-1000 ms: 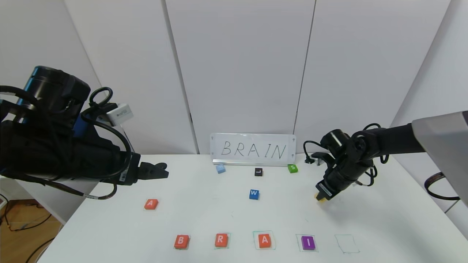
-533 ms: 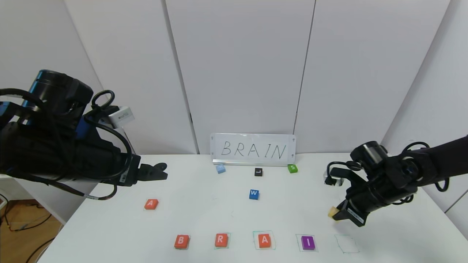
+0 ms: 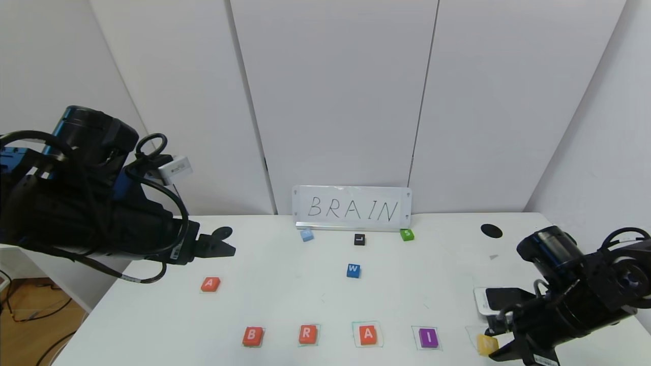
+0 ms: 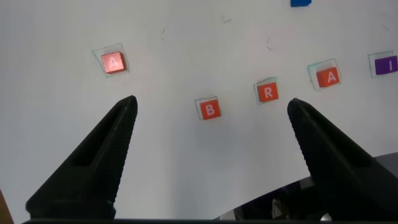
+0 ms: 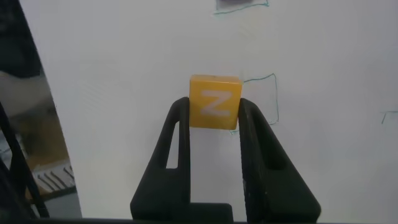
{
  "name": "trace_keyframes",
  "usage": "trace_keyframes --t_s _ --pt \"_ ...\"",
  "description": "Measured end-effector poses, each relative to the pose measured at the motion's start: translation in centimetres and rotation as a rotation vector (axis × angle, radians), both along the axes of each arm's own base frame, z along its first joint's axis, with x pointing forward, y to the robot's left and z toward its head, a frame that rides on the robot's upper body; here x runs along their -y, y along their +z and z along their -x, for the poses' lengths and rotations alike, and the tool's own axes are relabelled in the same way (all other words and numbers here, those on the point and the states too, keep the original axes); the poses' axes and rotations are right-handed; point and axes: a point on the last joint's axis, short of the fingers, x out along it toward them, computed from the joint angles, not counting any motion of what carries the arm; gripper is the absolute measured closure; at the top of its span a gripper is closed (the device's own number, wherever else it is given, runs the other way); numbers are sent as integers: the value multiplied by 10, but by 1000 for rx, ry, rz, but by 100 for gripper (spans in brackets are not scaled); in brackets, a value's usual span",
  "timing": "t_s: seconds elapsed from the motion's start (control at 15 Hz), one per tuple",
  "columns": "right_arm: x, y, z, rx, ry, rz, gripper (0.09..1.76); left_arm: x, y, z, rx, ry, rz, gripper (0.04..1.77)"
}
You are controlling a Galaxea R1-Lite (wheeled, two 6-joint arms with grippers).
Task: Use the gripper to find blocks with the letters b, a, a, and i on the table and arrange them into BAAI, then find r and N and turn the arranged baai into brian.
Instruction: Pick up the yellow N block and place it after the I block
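Observation:
On the white table [image 3: 285,300] a front row reads B [image 3: 253,336], R [image 3: 307,334], A [image 3: 368,334], I [image 3: 428,337], each on a green drawn square. The second A [image 3: 210,284] lies apart at the left. My right gripper [image 3: 496,351] is shut on the yellow N [image 3: 487,344], low over the drawn square at the row's right end. In the right wrist view the N [image 5: 214,102] sits between the fingertips of that gripper [image 5: 214,109]. My left gripper [image 3: 224,243] is open and empty, held above the table's far left; its wrist view [image 4: 211,104] shows B, R and A below.
A BRAIN sign [image 3: 352,208] stands at the back. Before it lie a light blue block [image 3: 306,235], a black L [image 3: 359,239], a green S [image 3: 407,234] and a blue W [image 3: 353,270]. A black hole [image 3: 491,231] is at the back right.
My right gripper has carried the N from mid-table toward me to above the drawn square right of I. The left arm has only shifted slightly.

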Motion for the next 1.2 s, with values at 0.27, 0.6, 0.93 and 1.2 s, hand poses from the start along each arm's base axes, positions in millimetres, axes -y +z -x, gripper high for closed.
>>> trace_keyframes --t_s 0.27,0.6,0.93,1.2 --pt "1 -14 3 -23 73 30 132 0 -2 -1 -3 -15 -11 9" --pt "10 -30 -19 -9 173 80 132 -1 -2 -1 -4 -9 -13 9" --pt "20 -37 -42 -75 265 135 132 -2 -5 -4 -15 -6 -17 9" --pt "21 -42 -52 -71 261 131 132 -1 -8 -7 -25 -7 -20 9"
